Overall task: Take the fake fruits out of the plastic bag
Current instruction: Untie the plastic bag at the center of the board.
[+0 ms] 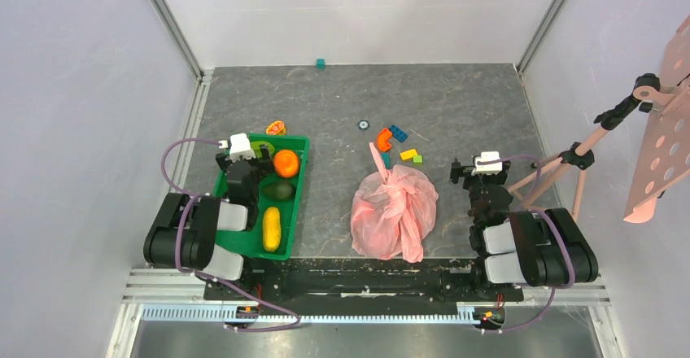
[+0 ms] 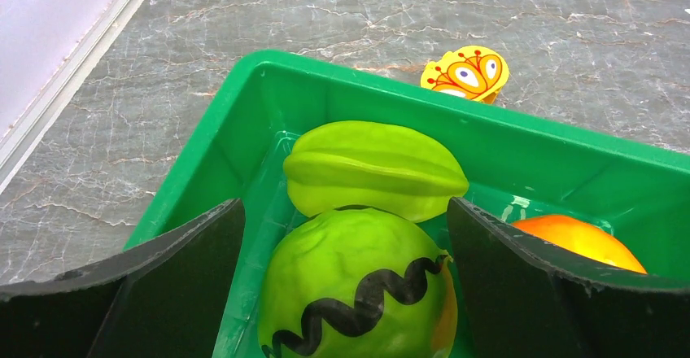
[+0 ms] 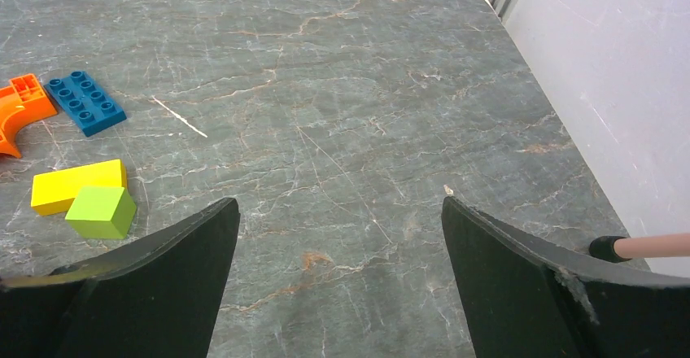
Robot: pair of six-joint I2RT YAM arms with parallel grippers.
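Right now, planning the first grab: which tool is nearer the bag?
Right. The right tool is just right of the bag, not touching; the left tool is over the green tray, farther left.

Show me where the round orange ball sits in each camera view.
Top external: the orange ball lies left of centre, in the far right corner of the green tray.
Left wrist: the ball is at lower right, partly hidden, inside the tray.
Right wrist: not in it.
Shared landmark: the butterfly toy just beyond the tray's far rim, also in the left wrist view.
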